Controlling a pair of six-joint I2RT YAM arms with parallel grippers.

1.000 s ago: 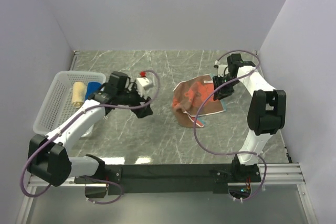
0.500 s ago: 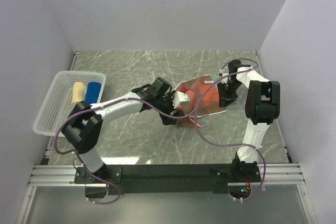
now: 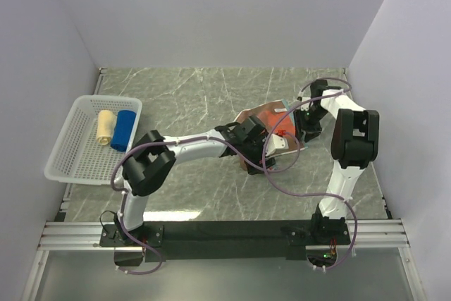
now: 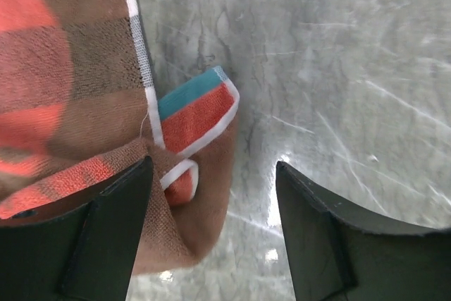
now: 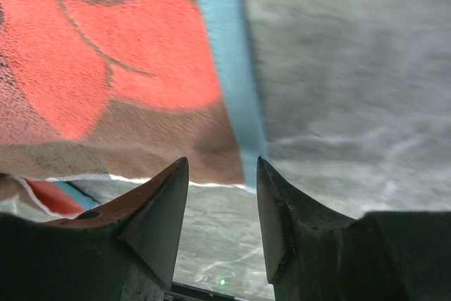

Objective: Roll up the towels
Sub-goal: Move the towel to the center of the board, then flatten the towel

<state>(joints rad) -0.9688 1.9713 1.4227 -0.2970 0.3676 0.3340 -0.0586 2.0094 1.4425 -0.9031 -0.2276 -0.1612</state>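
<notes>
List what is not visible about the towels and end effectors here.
- Top view: the left arm covers much of the rust-orange towel; its outline is incomplete.
- Top view: the right end effector sits under its own wrist; finger opening unseen there.
- Left wrist view: frame edges cut off the towel.
- Top view: beige towel and blue towel in the basket are too small to judge.

white lattice basket point(image 3: 68, 157), grey marble table point(image 3: 190, 94)

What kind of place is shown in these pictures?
Probably a robot test cell: plain walls box in a marble-look table, the left arm and right arm are bolted to a rail at its near edge, and a basket holds a rolled beige towel and blue towel.
</notes>
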